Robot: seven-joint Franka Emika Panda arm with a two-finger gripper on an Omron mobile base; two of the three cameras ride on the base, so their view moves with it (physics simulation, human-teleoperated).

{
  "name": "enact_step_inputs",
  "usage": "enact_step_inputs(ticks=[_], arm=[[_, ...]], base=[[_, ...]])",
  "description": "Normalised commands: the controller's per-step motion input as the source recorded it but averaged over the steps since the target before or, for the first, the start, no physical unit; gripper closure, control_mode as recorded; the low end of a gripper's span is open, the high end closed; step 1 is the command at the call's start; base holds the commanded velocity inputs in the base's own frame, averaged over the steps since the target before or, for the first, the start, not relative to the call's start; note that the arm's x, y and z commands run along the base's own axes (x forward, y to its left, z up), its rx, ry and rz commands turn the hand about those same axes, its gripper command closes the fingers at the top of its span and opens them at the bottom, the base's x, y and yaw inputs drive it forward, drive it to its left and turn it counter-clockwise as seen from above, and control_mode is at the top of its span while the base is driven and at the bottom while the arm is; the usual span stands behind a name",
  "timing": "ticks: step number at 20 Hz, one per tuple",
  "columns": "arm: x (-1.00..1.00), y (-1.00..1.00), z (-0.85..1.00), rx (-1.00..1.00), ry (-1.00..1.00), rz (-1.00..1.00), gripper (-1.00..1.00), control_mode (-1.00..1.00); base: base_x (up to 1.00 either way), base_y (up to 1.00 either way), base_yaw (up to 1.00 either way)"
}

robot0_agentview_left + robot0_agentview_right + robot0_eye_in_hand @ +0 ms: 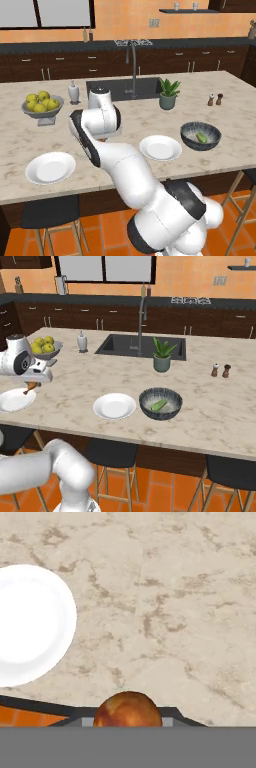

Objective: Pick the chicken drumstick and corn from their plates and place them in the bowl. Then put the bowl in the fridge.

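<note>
Gripper [31, 387] clamped on the chicken drumstick [30, 388], carried clear of the counter at about 1 o'clock from the left plate [14, 400]; judged light, rigid, greasy-slick, so the meaty bulb is the surer hold than the thin bone.

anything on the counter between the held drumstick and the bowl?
Yes: one empty white plate sits between the chicken drumstick in the gripper and the bowl. Otherwise bare marble, clearest in the right base view.
</note>
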Motion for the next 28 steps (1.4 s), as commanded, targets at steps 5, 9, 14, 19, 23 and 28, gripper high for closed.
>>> enact_step_inputs(ticks=[5,9,14,19,23,28], arm=[[0.16,-1.0,0.34,0.0,0.09,-0.06,1.0,-1.0],[0.08,-1.0,0.23,0.0,0.05,-0.04,1.0,-1.0],[0.0,-1.0,0.09,0.0,0.0,-0.03,1.0,-1.0],[-0.22,-1.0,0.03,0.0,-0.01,-0.02,1.0,-1.0],[-0.03,-1.0,0.0,0.0,0.0,-0.04,1.0,-1.0],[0.01,-1.0,0.0,0.0,0.0,-0.06,1.0,-1.0]], base=[[0.0,0.0,0.0],[0.0,0.0,0.0],[0.0,0.0,0.0],[0.0,0.0,0.0],[0.0,0.0,0.0],[0.0,0.0,0.0]])
